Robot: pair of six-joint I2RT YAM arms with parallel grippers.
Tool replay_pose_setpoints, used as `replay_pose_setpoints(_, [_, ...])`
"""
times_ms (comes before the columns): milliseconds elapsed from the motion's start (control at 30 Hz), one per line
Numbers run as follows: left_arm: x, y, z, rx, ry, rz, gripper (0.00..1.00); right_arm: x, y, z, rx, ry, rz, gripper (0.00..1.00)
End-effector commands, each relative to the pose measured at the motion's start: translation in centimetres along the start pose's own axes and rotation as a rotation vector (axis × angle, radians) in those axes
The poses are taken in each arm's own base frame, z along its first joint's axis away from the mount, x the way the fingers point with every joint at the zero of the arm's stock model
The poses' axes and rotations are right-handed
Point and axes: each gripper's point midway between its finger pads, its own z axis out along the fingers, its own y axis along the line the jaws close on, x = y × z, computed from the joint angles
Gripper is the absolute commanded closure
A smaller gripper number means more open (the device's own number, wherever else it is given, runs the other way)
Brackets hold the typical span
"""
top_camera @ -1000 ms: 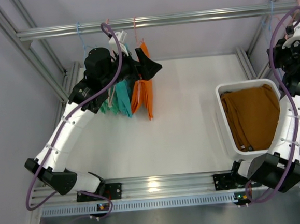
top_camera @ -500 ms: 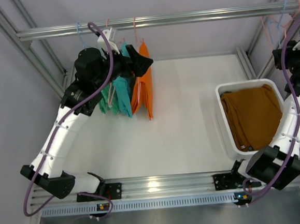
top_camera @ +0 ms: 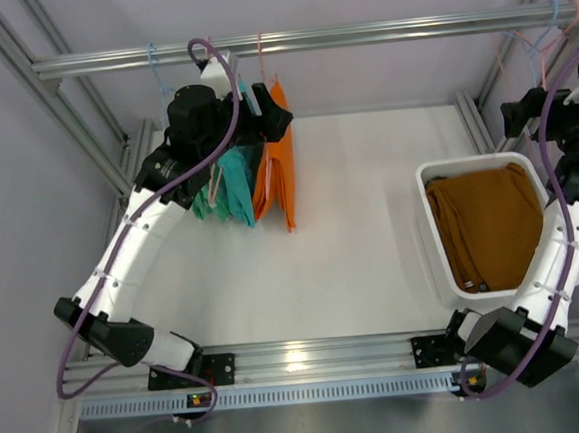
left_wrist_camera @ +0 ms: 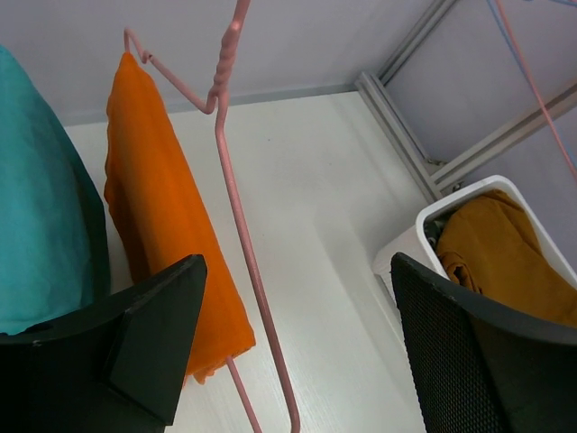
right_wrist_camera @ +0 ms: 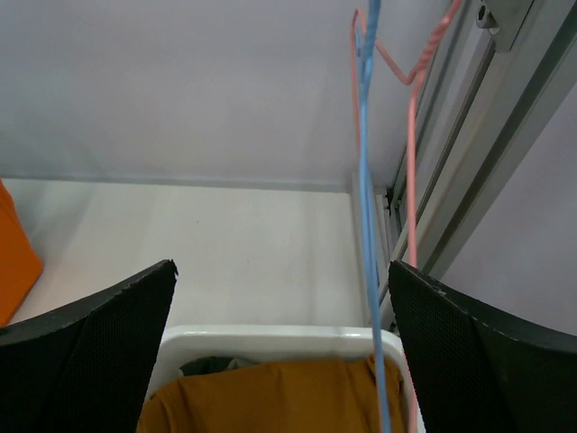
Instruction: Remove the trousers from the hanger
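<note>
The orange trousers point(top_camera: 275, 183) hang in the upper left of the overhead view, draped over a pink wire hanger point(left_wrist_camera: 236, 225) hooked on the aluminium rail point(top_camera: 356, 37) that runs across the top of the frame. Their folded length drops towards the white table point(top_camera: 373, 260). Touching them on the left are the teal trousers point(top_camera: 232, 186), also hanging from the rail and partly covered by the left arm. In the left wrist view the orange cloth fills the left-centre and the teal cloth the far left edge.

The left gripper point(left_wrist_camera: 296, 271) is raised to the hanging clothes with its jaws spread wide. The long pink wire of the hanger runs down through the gap between them, and neither finger is seen to touch it. The orange cloth lies just behind the left-hand finger in that picture. The gripper holds nothing.

The brown trousers point(top_camera: 486, 226) lie crumpled in a white bin point(top_camera: 471, 163) on the table at the right of the overhead view, well apart from the hanging pairs.

Above the bin, at the upper right, the right gripper point(right_wrist_camera: 281, 271) is lifted near the rail, its jaws also wide apart and empty. Two bare hangers dangle there, a blue hanger point(right_wrist_camera: 368, 180) and a second pink hanger point(right_wrist_camera: 413, 162). In the right wrist view the blue wire crosses the gap close to the right-hand finger. Whether it touches that finger cannot be told.
</note>
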Motion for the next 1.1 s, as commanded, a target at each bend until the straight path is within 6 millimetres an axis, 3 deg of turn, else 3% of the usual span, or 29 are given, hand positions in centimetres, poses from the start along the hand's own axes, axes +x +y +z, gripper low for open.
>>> replay_pose_setpoints(0, [-0.8,0.1,1.0,-0.009,-0.012,-0.007,0.12,-2.9,2.1,-2.6,-0.016,-0.057,-0.041,0.00])
replay_pose_setpoints(200, [-0.2,0.4,3.4,0.024,0.036,-0.070,0.18,-6.1,5.1,-5.7,-0.041,-0.130,-0.099,0.00])
replay_pose_setpoints(300, [0.1,-0.7,4.2,0.161,0.074,-0.185,0.22,-7.5,6.9,-7.0,-0.080,-0.158,-0.099,0.01])
replay_pose_setpoints(333, [-0.8,-1.4,4.2,0.242,0.057,-0.203,0.22,-7.7,7.6,-7.4,-0.103,-0.162,-0.101,0.00])
replay_pose_setpoints(400, [0.0,-1.3,4.7,0.279,0.079,-0.291,0.22,-8.4,8.6,-8.3,-0.117,-0.182,-0.109,0.00])
replay_pose_setpoints(433, [-0.7,-1.6,4.7,0.326,0.054,-0.304,0.24,-8.6,8.6,-8.5,-0.106,-0.187,-0.101,0.00])
replay_pose_setpoints(533, [-0.8,-0.8,4.8,0.352,0.049,-0.411,0.33,-9.0,9.7,-9.4,-0.117,-0.205,-0.082,0.01])
replay_pose_setpoints(633, [-1.9,-1.5,4.4,0.409,0.034,-0.464,0.45,-9.1,11.2,-10.2,-0.169,-0.219,-0.070,0.00])
replay_pose_setpoints(833, [-3.5,-2.8,3.6,0.472,0.004,-0.466,0.67,-8.7,11.5,-10.2,-0.187,-0.210,-0.051,0.00])
replay_pose_setpoints(867, [-3.8,-3.1,3.4,0.480,0.003,-0.478,0.78,-8.6,11.5,-10.2,-0.192,-0.208,-0.050,0.01])
replay_pose_setpoints(1000, [-4.5,-3.4,3.0,0.495,-0.010,-0.487,0.96,-8.6,11.8,-10.2,-0.212,-0.210,-0.046,0.01])
replay_pose_setpoints(1067, [-5.2,-3.8,2.8,0.509,-0.026,-0.491,1.00,-8.6,12.2,-10.2,-0.237,-0.212,-0.046,0.01])
